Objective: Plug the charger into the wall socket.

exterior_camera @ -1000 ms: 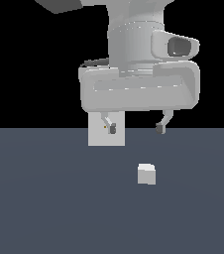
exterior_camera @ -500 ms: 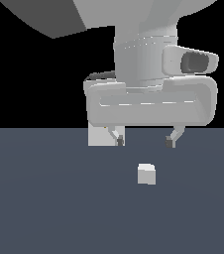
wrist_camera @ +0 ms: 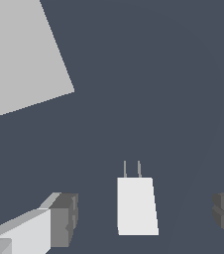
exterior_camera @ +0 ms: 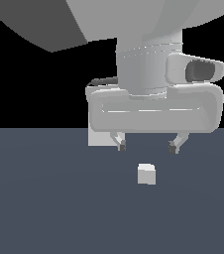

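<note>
The charger [exterior_camera: 146, 174] is a small light-grey cube lying on the dark floor. In the wrist view the charger [wrist_camera: 136, 205] shows two thin prongs on one end. My gripper [exterior_camera: 146, 146] hangs open and empty just above the charger, its two fingertips [exterior_camera: 121, 145] spread to either side. In the wrist view the gripper [wrist_camera: 143, 218] straddles the cube without touching it. The wall socket [exterior_camera: 100, 137] is a flat light-grey plate, mostly hidden behind the hand in the exterior view. It shows as a large pale square [wrist_camera: 20, 54] in the wrist view; its orange dots are not visible.
The dark grey-blue floor [exterior_camera: 44, 208] spreads around the charger. The arm's bulky grey body [exterior_camera: 153, 104] fills the upper part of the exterior view and covers most of the socket.
The gripper has moved toward the exterior view's right and lower, from in front of the socket to above the charger. The charger has not moved.
</note>
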### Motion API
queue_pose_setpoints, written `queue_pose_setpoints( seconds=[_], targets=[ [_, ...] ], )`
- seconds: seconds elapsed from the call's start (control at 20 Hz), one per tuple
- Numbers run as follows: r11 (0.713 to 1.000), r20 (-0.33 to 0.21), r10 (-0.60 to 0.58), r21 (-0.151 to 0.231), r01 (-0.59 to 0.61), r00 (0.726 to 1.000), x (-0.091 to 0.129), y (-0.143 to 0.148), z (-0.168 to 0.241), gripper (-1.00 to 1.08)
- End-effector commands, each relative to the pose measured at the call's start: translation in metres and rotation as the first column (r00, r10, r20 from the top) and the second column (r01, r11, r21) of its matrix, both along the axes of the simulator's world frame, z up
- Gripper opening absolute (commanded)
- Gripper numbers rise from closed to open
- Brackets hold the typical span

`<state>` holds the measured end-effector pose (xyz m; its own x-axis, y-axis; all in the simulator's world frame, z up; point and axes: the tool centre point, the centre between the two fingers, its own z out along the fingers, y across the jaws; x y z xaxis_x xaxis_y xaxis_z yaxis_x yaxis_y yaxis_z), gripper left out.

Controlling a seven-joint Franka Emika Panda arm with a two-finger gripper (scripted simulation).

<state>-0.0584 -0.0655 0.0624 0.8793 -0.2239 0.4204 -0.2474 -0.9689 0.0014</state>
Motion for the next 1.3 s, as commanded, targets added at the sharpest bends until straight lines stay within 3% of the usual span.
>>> queue_pose_setpoints(
  seconds=[0.0, 1.0, 1.05, 1.25],
  targets=[
    [1.0, 0.001, 0.0, 0.0, 0.0, 1.0, 0.0, 0.0, 0.0, 1.0],
    [1.0, 0.003, -0.002, 0.002, 0.002, 1.0, 0.0, 0.0, -0.051, 1.0],
    [1.0, 0.003, -0.002, 0.002, 0.002, 1.0, 0.0, 0.0, -0.051, -1.0],
    [1.0, 0.003, -0.002, 0.002, 0.002, 1.0, 0.0, 0.0, -0.051, -1.0]
  ],
)
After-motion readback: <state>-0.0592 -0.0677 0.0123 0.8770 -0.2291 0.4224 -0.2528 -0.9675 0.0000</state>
